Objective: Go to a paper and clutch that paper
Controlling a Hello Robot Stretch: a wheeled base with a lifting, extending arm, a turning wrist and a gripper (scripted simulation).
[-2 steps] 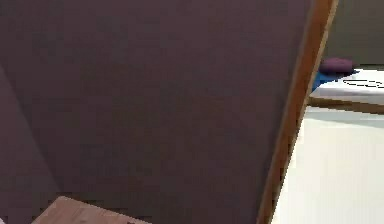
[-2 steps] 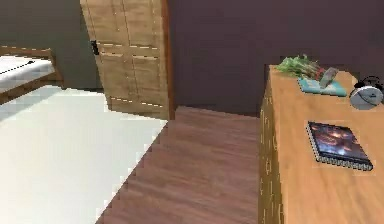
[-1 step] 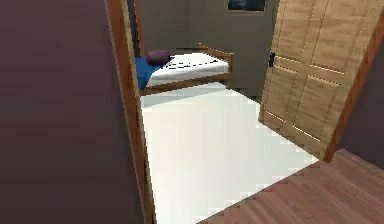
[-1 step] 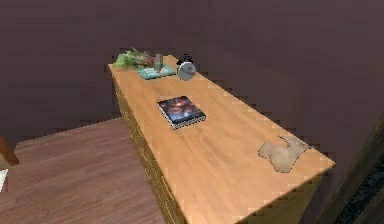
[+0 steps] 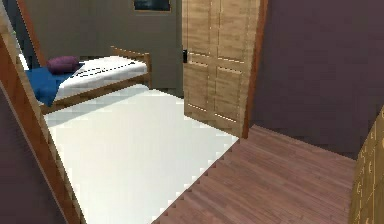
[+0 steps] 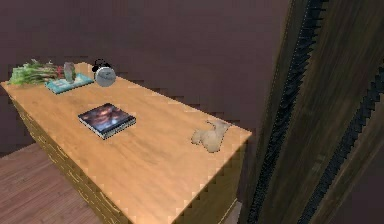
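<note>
A flat dark booklet with a printed cover (image 6: 106, 119) lies on a wooden counter top (image 6: 150, 150) in the arm side view's left half. A light blue flat thing (image 6: 70, 86) lies farther back on the same top, near its far left corner. I cannot tell which of them is a paper.
On the counter also stand a green leafy plant (image 6: 33, 72), a small round dark-and-white object (image 6: 103, 71) and a tan lumpy figure (image 6: 211, 135). A dark wooden post (image 6: 320, 110) rises at the right. The forward view has a bed (image 5: 85, 75), a white rug (image 5: 140, 145), a wooden door (image 5: 222, 60).
</note>
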